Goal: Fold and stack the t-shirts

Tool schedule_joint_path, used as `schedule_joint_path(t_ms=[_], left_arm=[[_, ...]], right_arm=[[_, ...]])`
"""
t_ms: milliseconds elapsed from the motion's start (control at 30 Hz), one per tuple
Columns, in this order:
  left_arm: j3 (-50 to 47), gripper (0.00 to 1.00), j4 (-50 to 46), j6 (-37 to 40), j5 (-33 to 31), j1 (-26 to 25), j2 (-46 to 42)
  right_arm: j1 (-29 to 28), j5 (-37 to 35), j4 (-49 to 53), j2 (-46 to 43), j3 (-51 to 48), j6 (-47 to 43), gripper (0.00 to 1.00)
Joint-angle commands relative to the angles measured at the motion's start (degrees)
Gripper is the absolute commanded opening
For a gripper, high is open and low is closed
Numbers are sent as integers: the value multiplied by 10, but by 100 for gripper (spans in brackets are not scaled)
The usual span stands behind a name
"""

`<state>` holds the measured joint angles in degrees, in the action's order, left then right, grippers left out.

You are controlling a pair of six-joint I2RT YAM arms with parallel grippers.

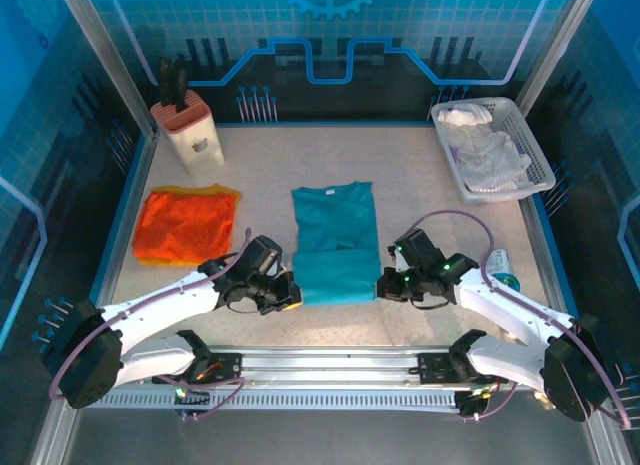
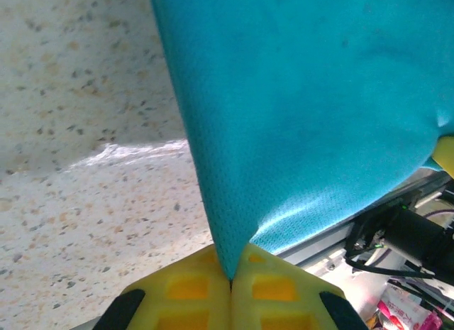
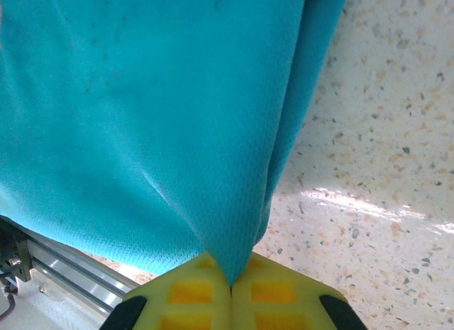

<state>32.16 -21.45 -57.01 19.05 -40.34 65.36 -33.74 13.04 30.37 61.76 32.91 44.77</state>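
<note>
Two robot arms grip one garment: the left gripper (image 1: pixel 287 297) is clamped on the 7 o'clock corner of the teal t-shirt (image 1: pixel 335 235), and the right gripper (image 1: pixel 388 285) is clamped on its 5 o'clock corner, the cloth pinched between yellow fingers (image 2: pixel 191 291). The shirt lies mid-table (image 1: pixel 420 195). The orange cloth (image 1: pixel 185 225) lies flat at its 9 o'clock, well apart. Farther back, a knife block (image 1: pixel 190 135) stands at 11 o'clock and a basket (image 1: pixel 543 170) of pale cloths at 1 o'clock.

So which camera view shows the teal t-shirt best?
Top external: the whole teal t-shirt lies in frame, its near corners held by the left gripper and right gripper. The wrist views give close-ups of one pinched corner each, not its outline.
</note>
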Motion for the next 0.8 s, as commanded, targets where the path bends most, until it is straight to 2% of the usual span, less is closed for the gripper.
schedule_joint_path(t_ms=[0, 167, 367, 633, 767], left_arm=[[-19, 0, 18, -27, -9, -7, 4], [-21, 0, 36, -36, -7, -13, 15], [-23, 0, 54, -36, -8, -15, 39], [-32, 0, 78, -44, -2, -18, 63], [-36, 0, 96, -50, 2, -21, 76]], right_arm=[[-4, 9, 8, 0, -18, 11, 1], [-4, 14, 15, 0, -19, 15, 1], [-4, 13, -3, 18, -29, 16, 11], [-5, 14, -24, 33, -49, 24, 14], [-5, 22, -36, 39, -57, 30, 10]])
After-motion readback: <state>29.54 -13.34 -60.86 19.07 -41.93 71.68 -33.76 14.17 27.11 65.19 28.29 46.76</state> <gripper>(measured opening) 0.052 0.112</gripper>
